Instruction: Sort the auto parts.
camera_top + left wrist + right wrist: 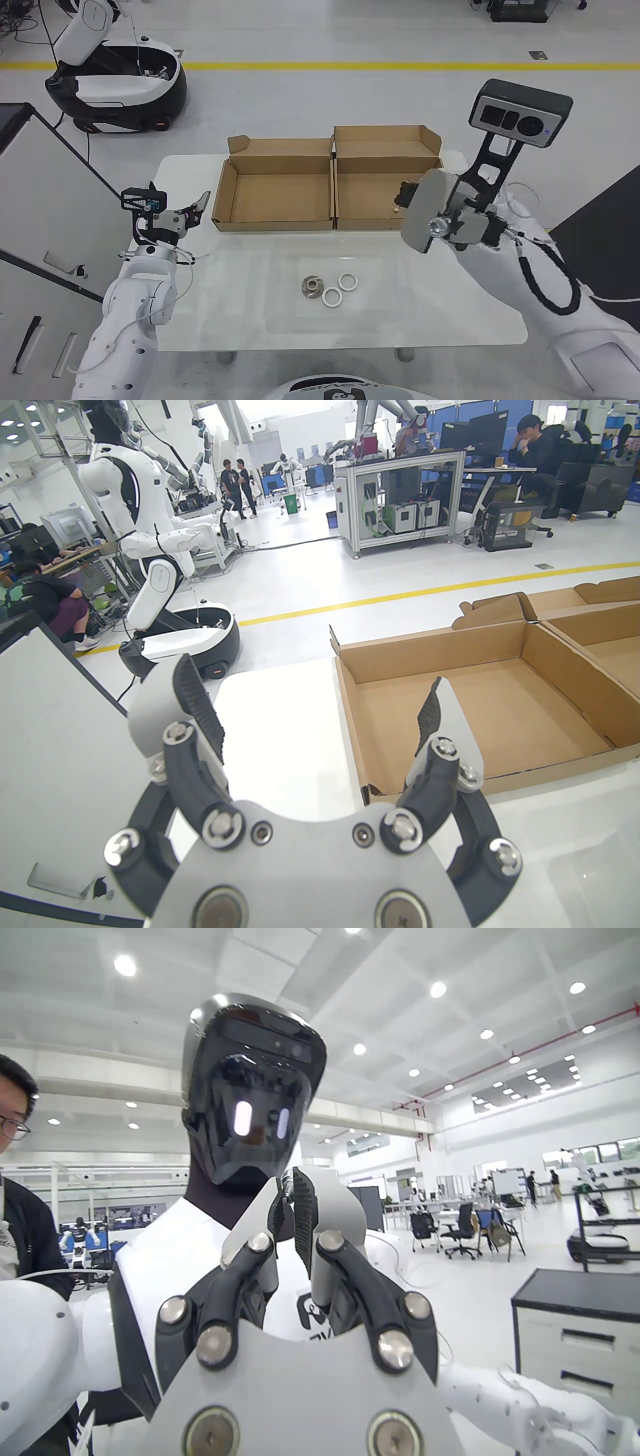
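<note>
I judge the sorting barely begun. The metal part and two rings lie together mid-table, near the boxes but in neither. My left gripper hangs spread beside the left box. My right gripper is raised, fingers pressed together, holding nothing I can make out.

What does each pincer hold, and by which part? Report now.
The left pincer is open and holds nothing. The right pincer looks shut on a small dark part, pinched between its pads; where on the part cannot be told.
</note>
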